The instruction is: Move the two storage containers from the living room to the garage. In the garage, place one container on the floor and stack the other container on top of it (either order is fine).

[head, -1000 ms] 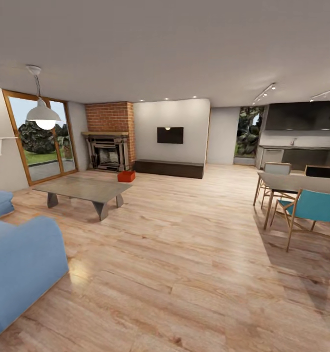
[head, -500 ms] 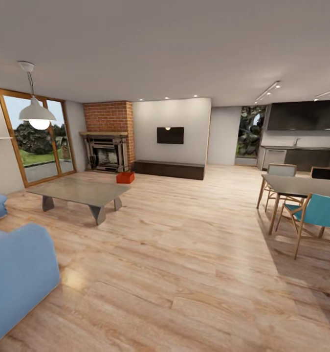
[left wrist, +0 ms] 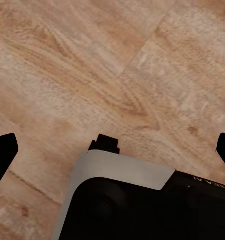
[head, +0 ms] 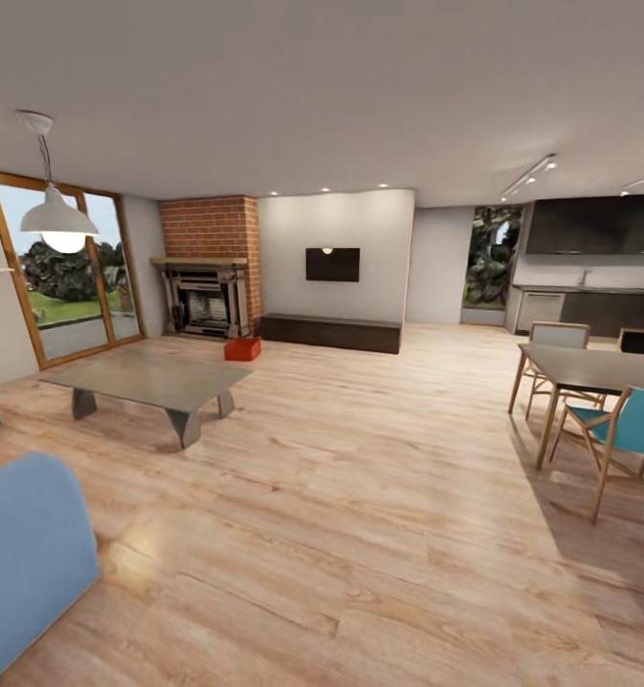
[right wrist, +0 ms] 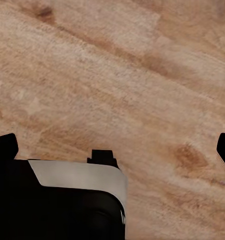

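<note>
Orange-red storage container [head: 243, 349] on wood-plank floor [head: 360, 496] beside fireplace [head: 203, 299]; left gripper [left wrist: 112, 150] and right gripper [right wrist: 112, 150] spread wide, empty.

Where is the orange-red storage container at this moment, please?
In the head view, the storage container sits on the wood-plank floor at far left-centre, before the fireplace, beyond the coffee table.

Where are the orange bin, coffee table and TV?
orange bin [head: 243, 349], head view, on its front side.
coffee table [head: 150, 378], head view, on its top.
TV [head: 332, 264], head view, on the middle of its screen.
</note>
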